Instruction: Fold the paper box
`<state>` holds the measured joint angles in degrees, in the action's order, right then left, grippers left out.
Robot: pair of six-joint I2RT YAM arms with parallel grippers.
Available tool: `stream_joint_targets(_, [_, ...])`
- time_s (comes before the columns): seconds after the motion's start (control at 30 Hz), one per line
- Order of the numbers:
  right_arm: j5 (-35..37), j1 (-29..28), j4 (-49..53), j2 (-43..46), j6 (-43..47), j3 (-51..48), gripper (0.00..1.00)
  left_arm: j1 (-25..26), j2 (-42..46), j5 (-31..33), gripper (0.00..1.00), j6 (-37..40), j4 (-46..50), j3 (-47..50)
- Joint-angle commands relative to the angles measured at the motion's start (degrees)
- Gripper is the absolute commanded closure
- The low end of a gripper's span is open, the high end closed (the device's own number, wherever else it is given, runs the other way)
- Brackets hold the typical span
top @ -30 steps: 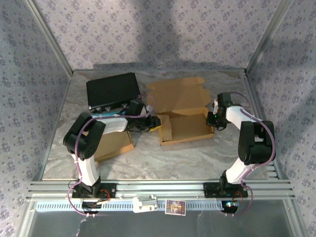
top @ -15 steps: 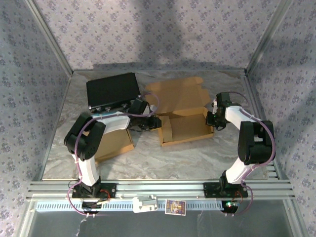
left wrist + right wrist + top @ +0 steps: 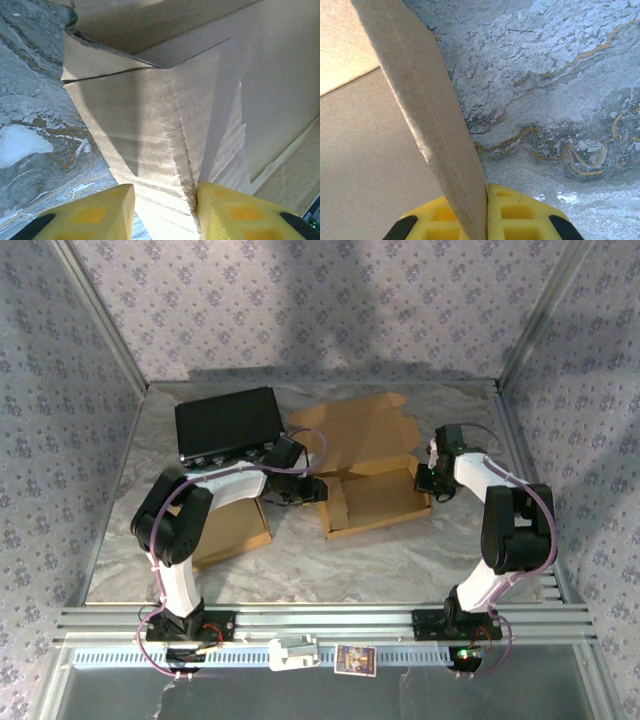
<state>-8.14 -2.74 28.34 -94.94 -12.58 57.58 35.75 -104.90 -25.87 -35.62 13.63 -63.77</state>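
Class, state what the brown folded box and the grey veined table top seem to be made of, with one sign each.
Brown folded box: matt cardboard or stiff paperboard; fibrous grain, fuzzy cut edge, sharp creases.
Grey veined table top: looks like marble, possibly only a printed sheet; grey mottling, golden veins, slight sheen.

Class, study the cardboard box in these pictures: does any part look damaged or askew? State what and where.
Yes: on the paper box, the side flap between the fingers of the left pincer has a ragged, frayed crease rather than a clean fold. Nothing else stands out.
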Motion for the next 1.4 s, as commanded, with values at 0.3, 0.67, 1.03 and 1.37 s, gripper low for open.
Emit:
stream_joint_targets(0.3, [-0.7,-0.6,-2.0,0.0,-4.8,1.7,1.0,1.4,-0.2,-3.8,0.59,-9.5,-1.5,4.2])
stream_joint_targets(0.67, [-0.7,-0.6,-1.9,-0.4,-4.8,1.9,1.0,1.1,1.5,-5.8,0.58,-11.1,-3.0,6.1])
stream_joint_targets(1.03, [-1.2,-0.2,-2.1,-0.2,-5.7,1.3,1.0,0.3,3.5,-7.2,0.54,-16.4,-10.6,9.4])
stream_joint_targets(1.37, [-1.2,0.1,-1.8,-0.2,-6.0,1.2,1.0,0.3,5.9,-7.1,0.59,-19.2,-12.7,9.8])
